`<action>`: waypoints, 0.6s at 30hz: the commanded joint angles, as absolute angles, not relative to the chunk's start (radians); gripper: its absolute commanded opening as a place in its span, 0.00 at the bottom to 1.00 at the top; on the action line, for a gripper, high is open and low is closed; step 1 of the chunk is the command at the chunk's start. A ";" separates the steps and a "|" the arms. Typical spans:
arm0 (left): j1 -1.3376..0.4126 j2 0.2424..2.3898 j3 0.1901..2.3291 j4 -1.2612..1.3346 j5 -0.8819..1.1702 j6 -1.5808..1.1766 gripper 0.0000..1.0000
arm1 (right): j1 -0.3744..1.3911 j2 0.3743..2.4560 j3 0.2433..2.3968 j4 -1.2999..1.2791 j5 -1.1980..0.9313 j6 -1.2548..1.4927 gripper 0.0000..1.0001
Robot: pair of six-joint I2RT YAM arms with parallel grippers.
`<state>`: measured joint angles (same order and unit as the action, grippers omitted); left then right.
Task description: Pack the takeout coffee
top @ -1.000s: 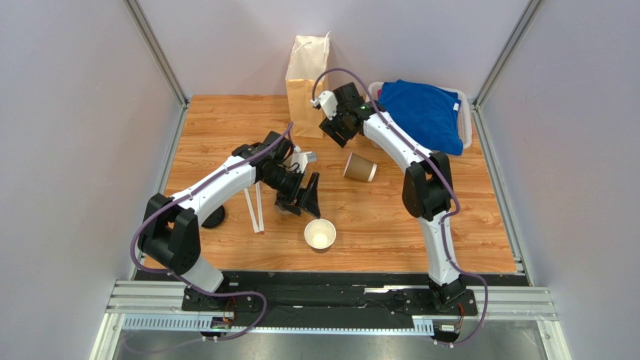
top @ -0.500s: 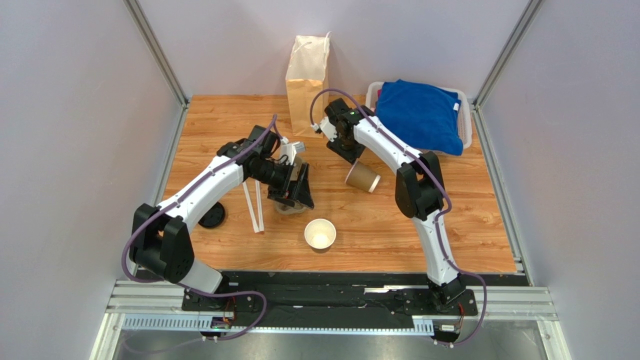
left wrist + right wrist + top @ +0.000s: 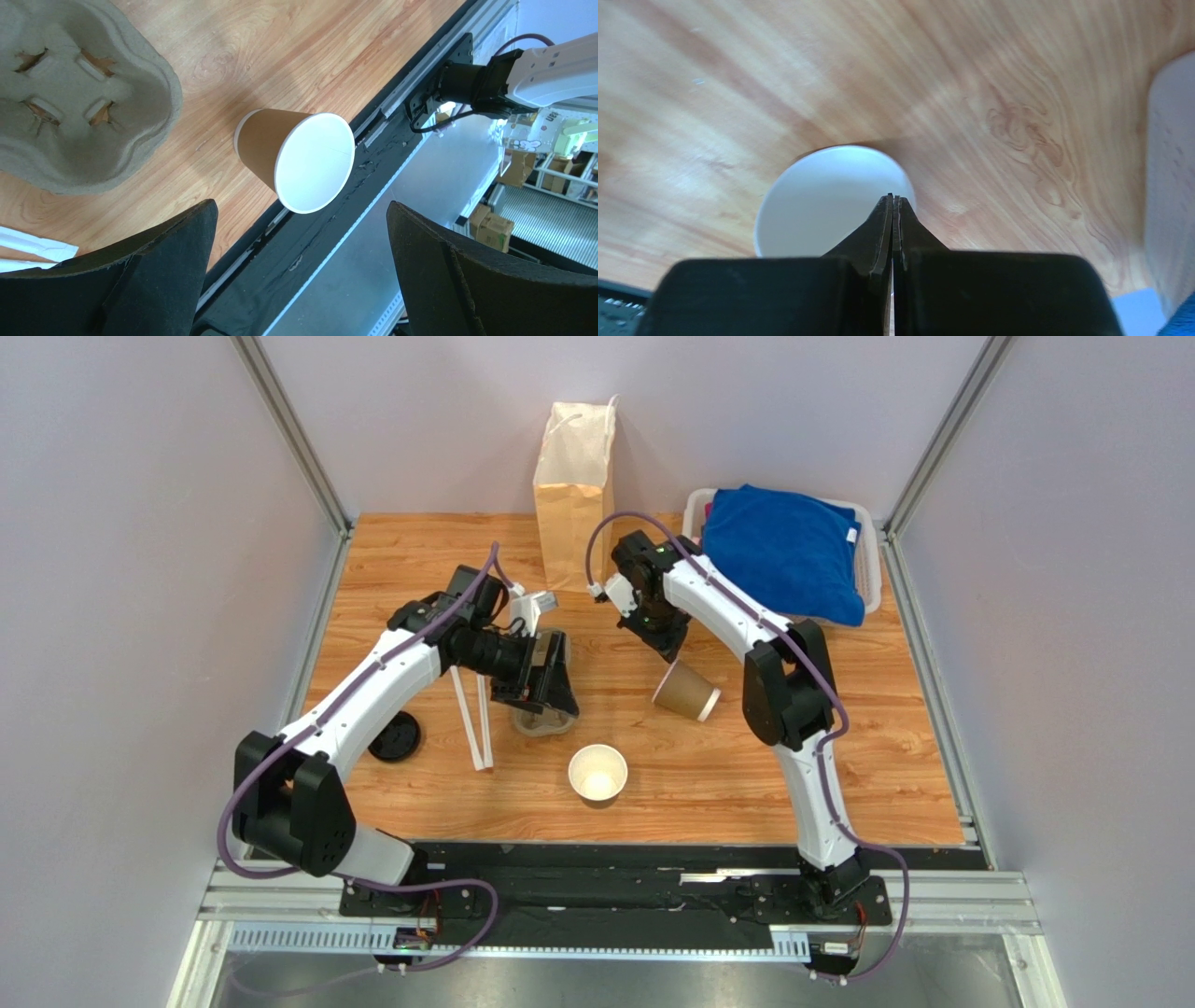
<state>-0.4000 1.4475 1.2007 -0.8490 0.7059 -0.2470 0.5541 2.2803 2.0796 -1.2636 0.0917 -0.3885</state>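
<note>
No lidded takeout coffee is in view. Two lidless brown paper cups show: one upright (image 3: 598,773) (image 3: 295,161) near the front edge, one lying on its side (image 3: 687,690) mid-table. A separate black lid (image 3: 396,738) lies at the left. My left gripper (image 3: 544,679) (image 3: 302,280) hangs wide open and empty above a grey pulp cup carrier (image 3: 537,720) (image 3: 77,105). My right gripper (image 3: 662,633) (image 3: 892,201) is shut on nothing, just behind the tipped cup. A white round cup end (image 3: 822,203) shows past its fingertips.
A brown paper bag (image 3: 575,476) stands at the back centre. A white bin with a blue cloth (image 3: 786,546) sits back right. Two paper-wrapped straws (image 3: 474,721) lie left of the carrier. The black front rail (image 3: 631,857) borders the near edge.
My right gripper closed while coming down and nearer; the tipped cup shifted toward the front right. My left arm drew back and left over the carrier, still open.
</note>
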 commanded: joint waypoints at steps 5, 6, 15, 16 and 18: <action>-0.356 1.367 1.224 -0.828 0.749 -0.252 0.99 | 0.558 2.006 1.987 -1.058 -0.061 -0.377 0.00; -0.354 1.365 1.226 -0.831 0.749 -0.250 0.99 | 0.558 2.011 1.999 -1.060 -0.058 -0.373 0.00; -0.350 1.361 1.210 -0.804 0.755 -0.268 0.99 | 0.564 2.157 2.154 -1.341 0.073 -0.264 0.59; -0.350 1.361 1.209 -0.801 0.759 -0.270 0.99 | 0.569 2.154 2.120 -1.316 0.084 -0.247 0.59; -0.350 1.359 1.209 -0.802 0.761 -0.270 0.99 | 0.572 2.157 2.114 -1.319 0.080 -0.229 0.70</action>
